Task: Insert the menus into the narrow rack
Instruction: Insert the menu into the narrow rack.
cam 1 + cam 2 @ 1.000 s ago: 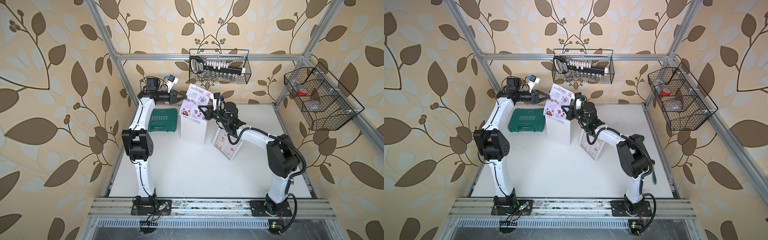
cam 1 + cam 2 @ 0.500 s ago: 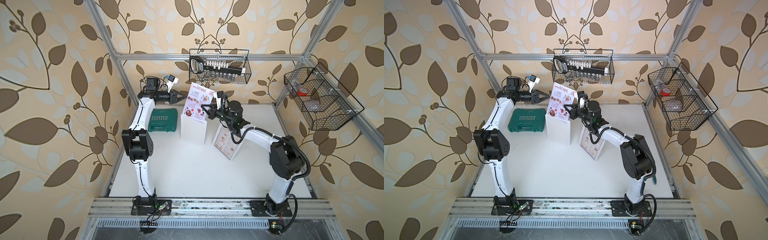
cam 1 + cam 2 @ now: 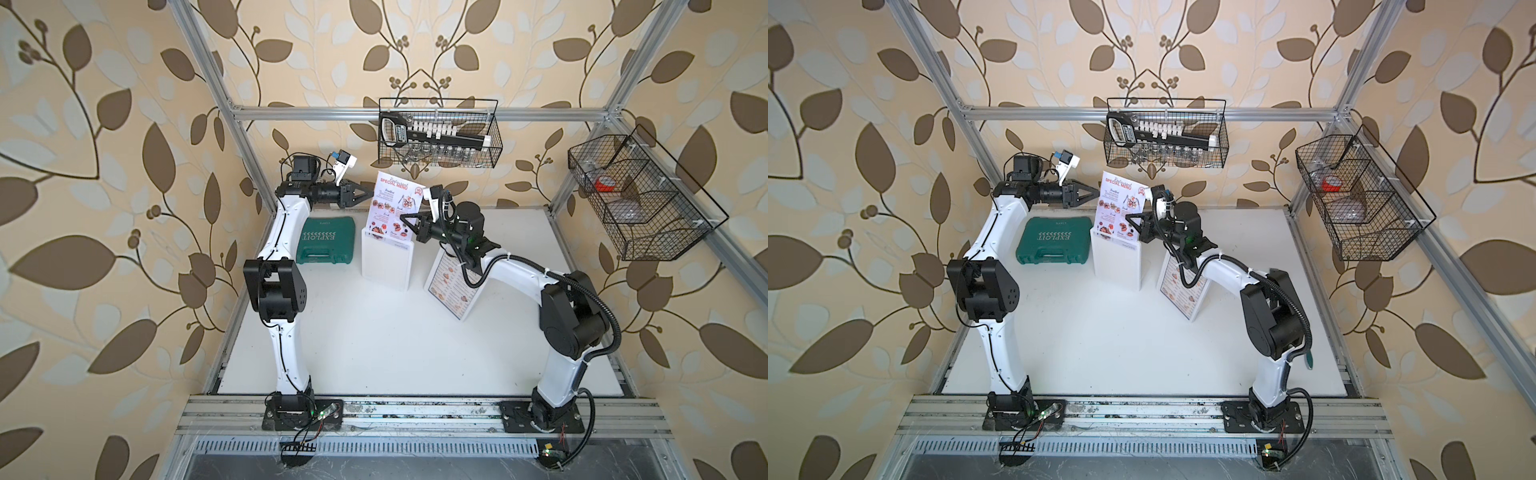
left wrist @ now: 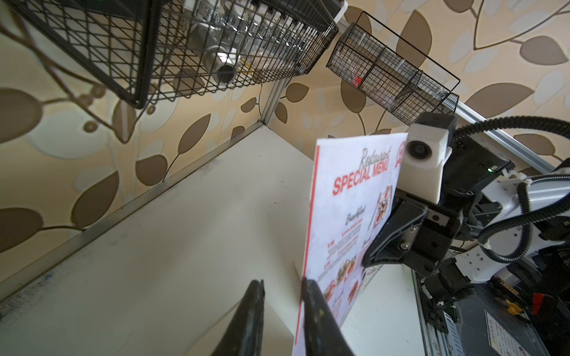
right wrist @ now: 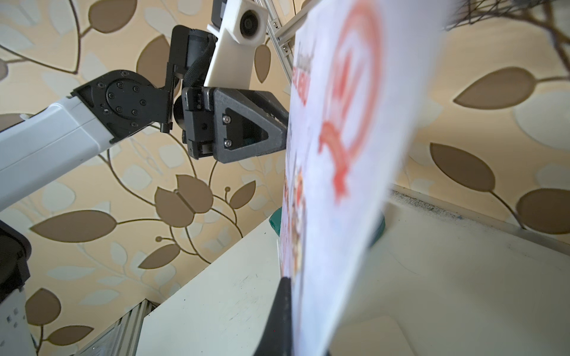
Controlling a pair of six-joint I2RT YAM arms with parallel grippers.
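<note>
In both top views the right claw is clamped on the Special Menu, which stands upright with its lower edge at the mouth of the rack. The second menu rests on the tabletop beside it, so neither seems fully in. The left wrist view shows the left claw slightly parted and empty beside that menu's edge; the right wrist view shows one finger against it.

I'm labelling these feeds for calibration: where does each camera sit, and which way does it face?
Top views: above the front, looking down on the table; left arm and right arm show whole.
Left wrist: behind the left gripper, facing the Special Menu and the right gripper.
Right wrist: behind the right gripper, facing along the Special Menu it holds toward the left gripper.
Shared: all show the Special Menu.
</note>
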